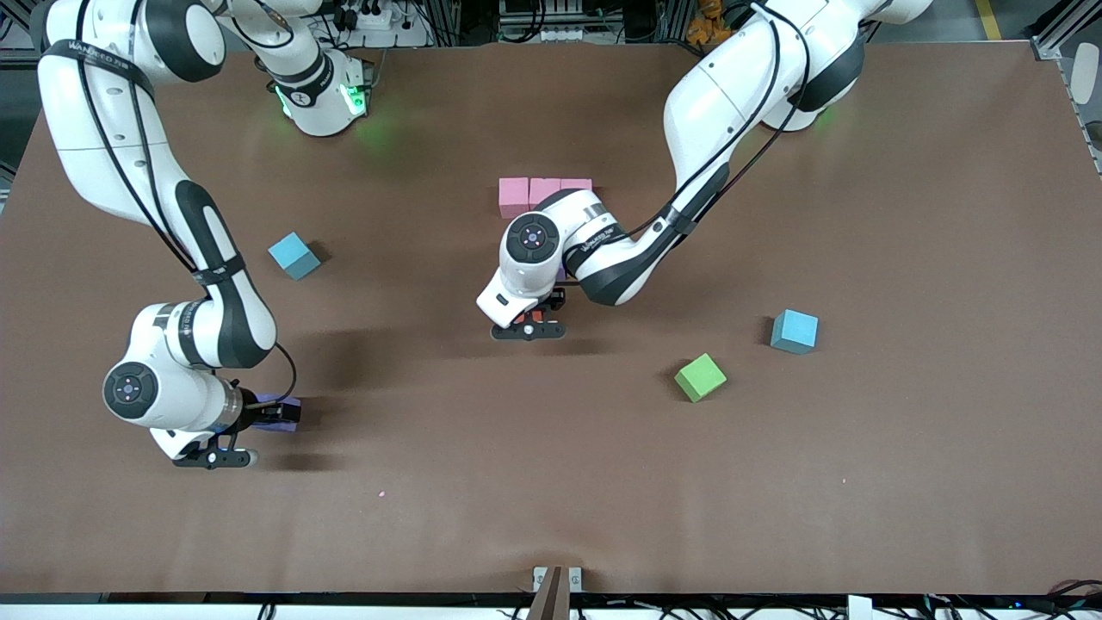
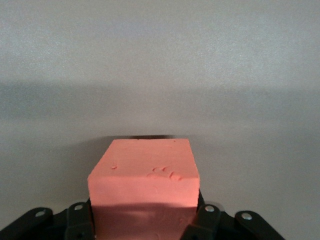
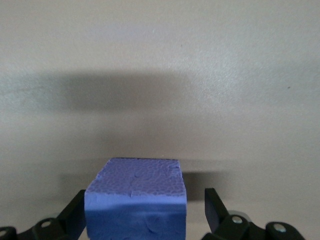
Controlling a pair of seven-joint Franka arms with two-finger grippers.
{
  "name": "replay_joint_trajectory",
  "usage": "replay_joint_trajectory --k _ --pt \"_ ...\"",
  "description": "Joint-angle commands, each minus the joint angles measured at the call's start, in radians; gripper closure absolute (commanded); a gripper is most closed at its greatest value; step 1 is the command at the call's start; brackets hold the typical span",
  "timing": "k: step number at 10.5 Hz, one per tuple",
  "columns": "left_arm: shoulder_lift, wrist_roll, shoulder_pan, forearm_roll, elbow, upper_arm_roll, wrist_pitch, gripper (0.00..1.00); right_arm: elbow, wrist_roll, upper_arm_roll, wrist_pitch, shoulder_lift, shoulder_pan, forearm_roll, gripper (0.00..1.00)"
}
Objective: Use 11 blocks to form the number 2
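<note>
Purple block [image 3: 135, 200] sits between the right end effector's [image 3: 145, 210] wide fingers, light, dentable foam; left end effector [image 2: 145, 220] clamps the red block's [image 2: 145, 185] flat sides.

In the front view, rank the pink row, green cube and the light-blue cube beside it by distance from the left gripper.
From the left gripper:
1. Pink row, toward the robots' bases.
2. Green cube, toward the left arm's end.
3. Light-blue cube, beside the green one.

Matt foam-like red cube [image 2: 145, 175], dented; pebbly-textured matt purple cube [image 3: 136, 197]; smooth matt brown table surface [image 1: 904, 482]; glossy white plastic arm shells [image 1: 723, 95].
</note>
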Motion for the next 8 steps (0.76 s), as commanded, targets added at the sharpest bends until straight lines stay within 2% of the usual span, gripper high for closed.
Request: replay_joint_trajectory --k 1,2,3,8 --pt "0.006 0.033 -0.010 -0.024 0.020 0.007 -0.011 0.34 -0.007 -0.004 0.019 0.004 0.002 -0.017 0.000 0.27" --pt "0.007 0.032 -0.011 -0.023 0.020 0.009 -0.010 0.34 -0.007 -0.005 0.020 0.004 0.000 -0.017 0.000 0.46" --pt "0.009 0.033 -0.011 -0.023 0.020 0.009 -0.005 0.34 -0.007 -0.007 0.020 0.002 0.000 -0.019 0.000 0.49" --pt "0.021 0.026 -0.017 -0.024 0.019 0.013 0.024 0.34 0.004 0.010 0.031 -0.034 -0.026 0.015 0.002 0.48"
